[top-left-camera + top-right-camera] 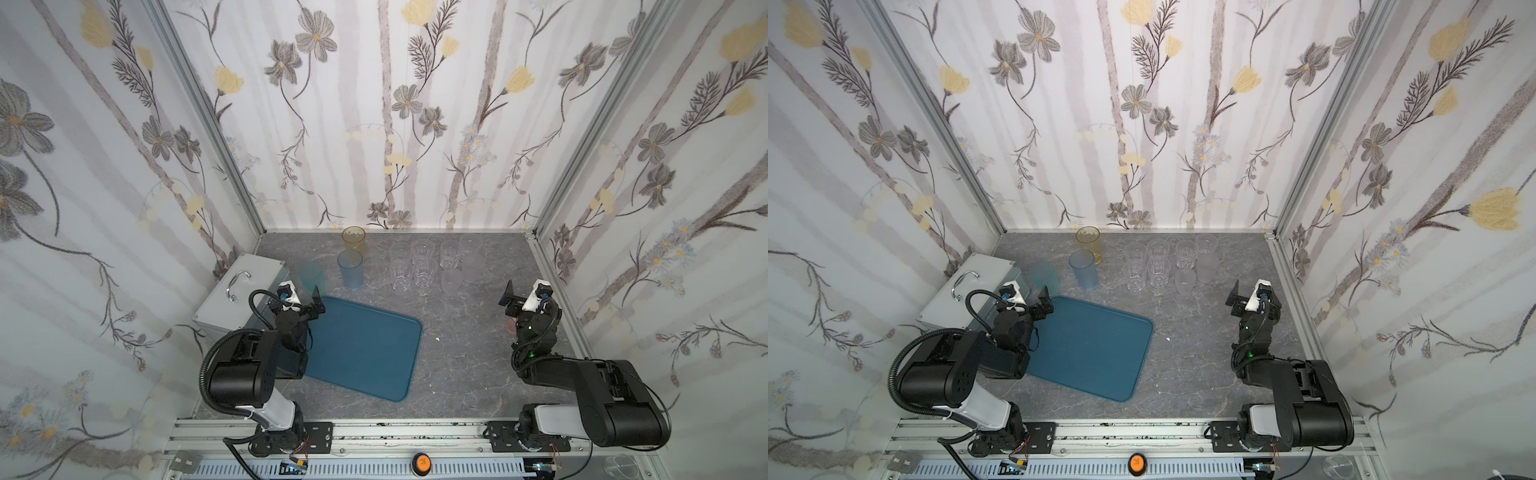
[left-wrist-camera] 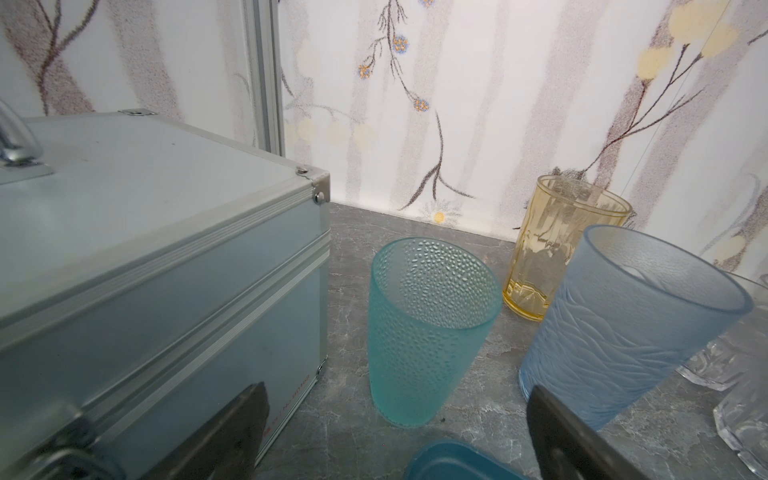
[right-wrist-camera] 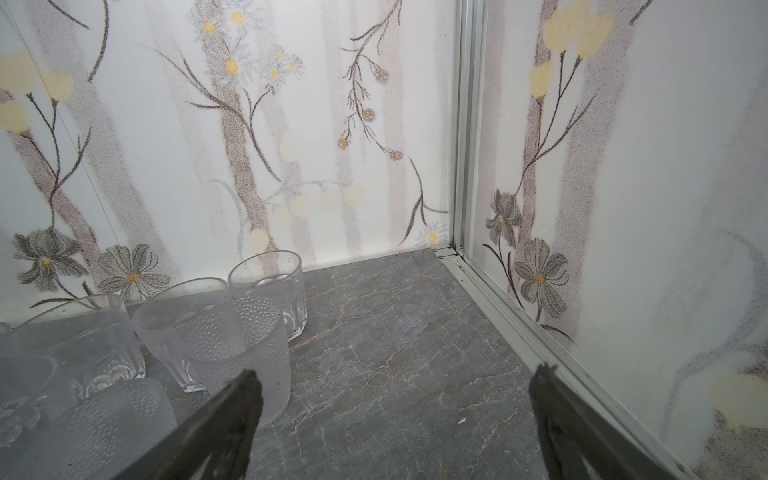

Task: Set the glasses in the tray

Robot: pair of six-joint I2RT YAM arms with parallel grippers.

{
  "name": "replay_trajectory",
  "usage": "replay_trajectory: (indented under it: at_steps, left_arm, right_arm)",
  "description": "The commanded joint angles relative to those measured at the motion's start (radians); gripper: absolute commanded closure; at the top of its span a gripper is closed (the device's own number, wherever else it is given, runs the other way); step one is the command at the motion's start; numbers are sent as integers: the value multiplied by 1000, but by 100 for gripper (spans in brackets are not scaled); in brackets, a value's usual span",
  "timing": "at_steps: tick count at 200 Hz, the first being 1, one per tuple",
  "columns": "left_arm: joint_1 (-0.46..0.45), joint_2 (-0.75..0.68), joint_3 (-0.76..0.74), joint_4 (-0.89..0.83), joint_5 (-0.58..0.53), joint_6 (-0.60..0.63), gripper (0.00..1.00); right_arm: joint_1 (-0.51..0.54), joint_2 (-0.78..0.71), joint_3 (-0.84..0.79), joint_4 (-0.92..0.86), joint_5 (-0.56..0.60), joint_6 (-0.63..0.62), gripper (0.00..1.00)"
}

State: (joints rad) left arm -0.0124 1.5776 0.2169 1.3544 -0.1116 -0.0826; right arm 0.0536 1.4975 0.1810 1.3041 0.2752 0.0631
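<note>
Left tool (image 1: 318,303) hovers, jaws apart and empty, at the 10 o'clock corner of the tray (image 1: 365,353) — right tool (image 1: 508,298) likewise apart. Glasses (image 1: 424,266) stand on the tabletop (image 1: 457,365), 12 o'clock of the tray.

Grey marbled tabletop (image 1: 457,353) with teal tray (image 1: 365,349), upright glasses (image 1: 401,276), silver case (image 1: 245,286)

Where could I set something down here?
The tray is bare, and so is the grey tabletop between it and the right gripper, plus the back right corner beside the frosted glasses. Crowded: the row of glasses along the back, and the teal glass close to the silver case.
</note>
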Motion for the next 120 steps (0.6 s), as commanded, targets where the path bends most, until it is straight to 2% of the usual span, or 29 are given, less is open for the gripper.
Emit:
replay_trajectory:
  at_steps: [1,30,50,72,91,105,111,114,115,117,118,120]
  left_arm:
    - [-9,-34,-12,15,-20,1,0]
    - [-59,-137,-56,15,-107,36,0]
    - [-118,-205,-77,10,-240,69,0]
    - [-186,-295,-86,-39,-370,83,0]
    - [-213,-376,-42,-198,-438,58,0]
    - [-230,-415,-26,-259,-517,28,0]
    - [-239,-436,-18,-284,-559,-1,0]
    - [-242,-447,-14,-300,-574,-15,0]
    - [-243,-452,-14,-307,-579,-21,0]
    - [-245,-462,-9,-321,-583,-32,0]
    - [-246,-467,-6,-329,-585,-38,0]
    - [-247,-476,-2,-343,-587,-47,0]
  right_arm:
    - [19,-61,19,-42,13,-22,0]
    - [44,-179,112,-339,37,-18,0]
    - [58,-235,166,-504,116,45,0]
    - [66,-305,251,-754,209,187,0]
    - [78,-339,376,-1048,260,327,0]
    - [78,-338,432,-1169,264,463,0]
    - [67,-334,457,-1245,224,555,0]
    - [46,-330,470,-1269,130,554,0]
    - [46,-330,470,-1269,130,554,0]
    - [26,-326,477,-1269,24,530,0]
    - [26,-326,477,-1269,24,530,0]
    - [10,-323,482,-1270,-47,517,0]
